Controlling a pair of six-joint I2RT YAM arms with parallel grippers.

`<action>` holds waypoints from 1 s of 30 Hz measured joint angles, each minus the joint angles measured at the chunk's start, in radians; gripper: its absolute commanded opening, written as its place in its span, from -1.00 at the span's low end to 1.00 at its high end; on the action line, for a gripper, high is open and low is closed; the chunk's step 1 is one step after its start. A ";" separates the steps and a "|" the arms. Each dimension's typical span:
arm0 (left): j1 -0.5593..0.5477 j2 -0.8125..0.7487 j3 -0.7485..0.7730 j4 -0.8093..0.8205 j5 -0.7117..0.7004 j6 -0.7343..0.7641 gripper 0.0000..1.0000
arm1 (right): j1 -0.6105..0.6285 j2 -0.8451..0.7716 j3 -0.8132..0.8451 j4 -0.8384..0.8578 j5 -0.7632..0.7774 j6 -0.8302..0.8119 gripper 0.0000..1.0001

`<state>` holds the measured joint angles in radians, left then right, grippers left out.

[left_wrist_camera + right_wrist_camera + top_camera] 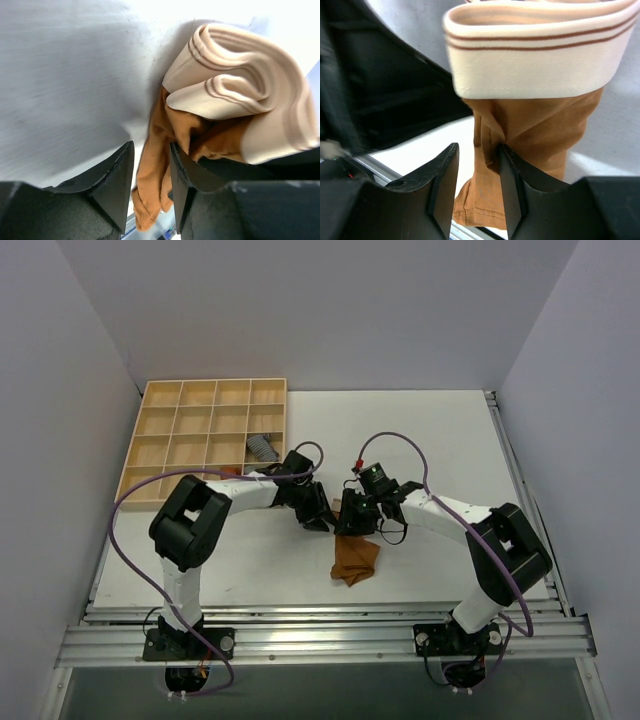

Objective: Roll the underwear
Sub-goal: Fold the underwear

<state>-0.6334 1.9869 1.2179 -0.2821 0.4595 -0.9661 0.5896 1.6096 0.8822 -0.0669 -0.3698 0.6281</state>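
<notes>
**Two parted grippers, one turn of the roll at most**

Nearest, the soft caramel-brown fabric underwear (pixel 355 558) is lying crumpled at the centre of the white table (pixel 440 440), its loose end trailing toward 6 o'clock. Just beyond it, the left gripper (pixel 322 515) at 11 o'clock and the right gripper (pixel 352 514) at 12 o'clock are standing with fingers apart. Brown cloth is passing slack between them, unpinched. The pale beige striped waistband (pixel 240 75) is curling over itself, so most of the rolling is seemingly remaining. Farthest, at 10 o'clock, the compartmented wooden tray (pixel 205 435) is holding a grey rolled cloth (pixel 262 447).
</notes>
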 measured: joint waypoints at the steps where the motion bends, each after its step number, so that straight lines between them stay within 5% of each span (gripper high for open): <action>1: 0.006 -0.010 0.000 -0.011 -0.008 -0.005 -0.13 | 0.001 -0.002 -0.005 0.002 0.002 0.000 -0.34; 22: 0.041 0.042 0.192 -0.014 0.047 0.012 -0.14 | 0.001 -0.002 -0.010 0.003 0.016 0.000 -0.34; 30: 0.041 0.082 0.191 -0.014 0.066 0.029 -0.28 | 0.001 -0.002 0.012 -0.006 0.023 -0.002 -0.32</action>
<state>-0.5922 2.0686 1.4086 -0.2966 0.5255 -0.9367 0.5907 1.6081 0.8944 -0.0734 -0.3470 0.6266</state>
